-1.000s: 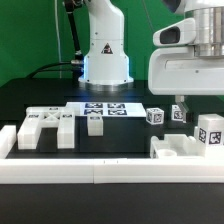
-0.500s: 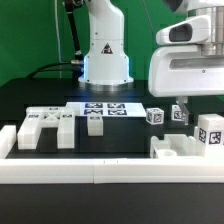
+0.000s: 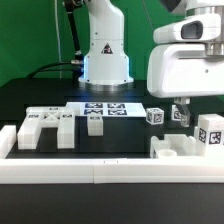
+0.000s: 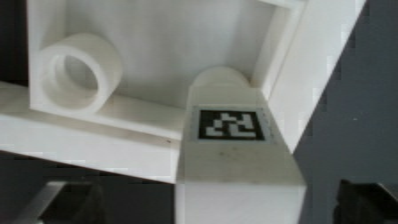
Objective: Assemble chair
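Note:
The chair's white tagged parts lie on the black table. In the exterior view a slotted panel (image 3: 40,125) lies at the left, with a short bar (image 3: 95,122) and a small cube (image 3: 155,116) further right. A large blocky part (image 3: 180,148) and a tagged block (image 3: 210,130) sit at the right. My gripper (image 3: 180,106) hangs at the right over a tagged piece (image 3: 179,115). In the wrist view the gripper (image 4: 240,200) has a white tagged bar (image 4: 228,123) between its dark, blurred fingers (image 4: 368,197). Behind the bar lies a white panel with a round hole (image 4: 71,75).
The marker board (image 3: 105,109) lies in the middle in front of the robot base (image 3: 105,50). A long white border rail (image 3: 100,170) runs along the front edge. A green wall stands behind.
The hand has turned nearly in place. The parts on the table have not moved.

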{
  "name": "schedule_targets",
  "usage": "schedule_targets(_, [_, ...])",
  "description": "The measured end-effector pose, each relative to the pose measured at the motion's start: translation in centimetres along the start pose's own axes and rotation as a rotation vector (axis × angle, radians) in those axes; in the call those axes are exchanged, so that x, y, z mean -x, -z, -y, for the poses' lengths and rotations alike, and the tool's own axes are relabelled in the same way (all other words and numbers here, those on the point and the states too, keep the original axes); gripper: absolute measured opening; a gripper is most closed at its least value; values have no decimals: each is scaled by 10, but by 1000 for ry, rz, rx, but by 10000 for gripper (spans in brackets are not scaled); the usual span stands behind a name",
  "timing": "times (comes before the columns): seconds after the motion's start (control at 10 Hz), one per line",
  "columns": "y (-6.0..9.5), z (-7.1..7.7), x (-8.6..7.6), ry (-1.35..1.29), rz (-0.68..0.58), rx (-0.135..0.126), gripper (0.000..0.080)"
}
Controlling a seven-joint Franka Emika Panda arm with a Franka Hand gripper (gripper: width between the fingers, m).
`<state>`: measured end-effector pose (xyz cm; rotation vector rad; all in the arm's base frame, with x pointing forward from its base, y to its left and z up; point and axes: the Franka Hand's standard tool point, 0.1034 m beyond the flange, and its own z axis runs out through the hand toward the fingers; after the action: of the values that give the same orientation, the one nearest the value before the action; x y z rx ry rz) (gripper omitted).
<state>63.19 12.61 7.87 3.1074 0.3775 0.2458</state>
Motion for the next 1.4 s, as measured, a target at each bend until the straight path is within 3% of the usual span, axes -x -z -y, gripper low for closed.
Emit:
schedule_targets(0.1, [0,0,0,0,0,0,527])
schedule_targets(0.2, [0,0,0,0,0,0,527])
schedule_targets(0.3, [0,0,0,-7,0,0,351])
schedule_targets(0.4, [0,0,0,-23,0,0,351])
schedule_targets(0.5, [0,0,0,-34,0,0,289])
schedule_targets(1.4, [-2,-1,-3,-915,-42,-11,291])
